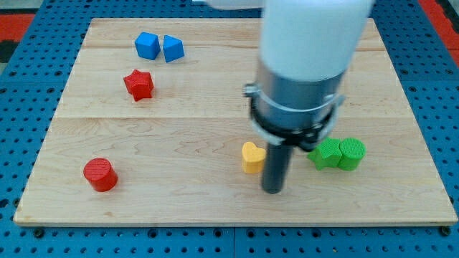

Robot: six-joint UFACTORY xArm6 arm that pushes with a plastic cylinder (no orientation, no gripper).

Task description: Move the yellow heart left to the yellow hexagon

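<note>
Arm pose: the arm comes down from the view's top as a wide white cylinder over a grey collar, ending in a straight dark rod held upright above the counter (215, 107).
My tip (273, 190): it rests on the counter just to the view's right of the yellow heart (252, 157), a little nearer the view's bottom than the heart; the rod's side looks to touch or almost touch the heart's right edge, though contact cannot be told for sure.
Jaws: there are none on this rod, so nothing is clasped or held.
Yellow heart: near the counter's middle, somewhat toward the view's bottom.
Yellow hexagon: no such block shows anywhere in the view.
Green blocks: two of them, a green block of unclear shape (327, 154) and a green cylinder (352, 154), touching each other, to the right of the yellow heart beyond the rod.
Red cylinder (100, 174): far left of the yellow heart, slightly lower.
Red star (138, 84): up and left of the yellow heart, well apart.
Blue blocks: a blue cube (147, 45) and a blue block of unclear shape (172, 48), side by side and touching, farther up than the red star but less far left of the heart.
In the way: bare wood lies directly left of the yellow heart.
</note>
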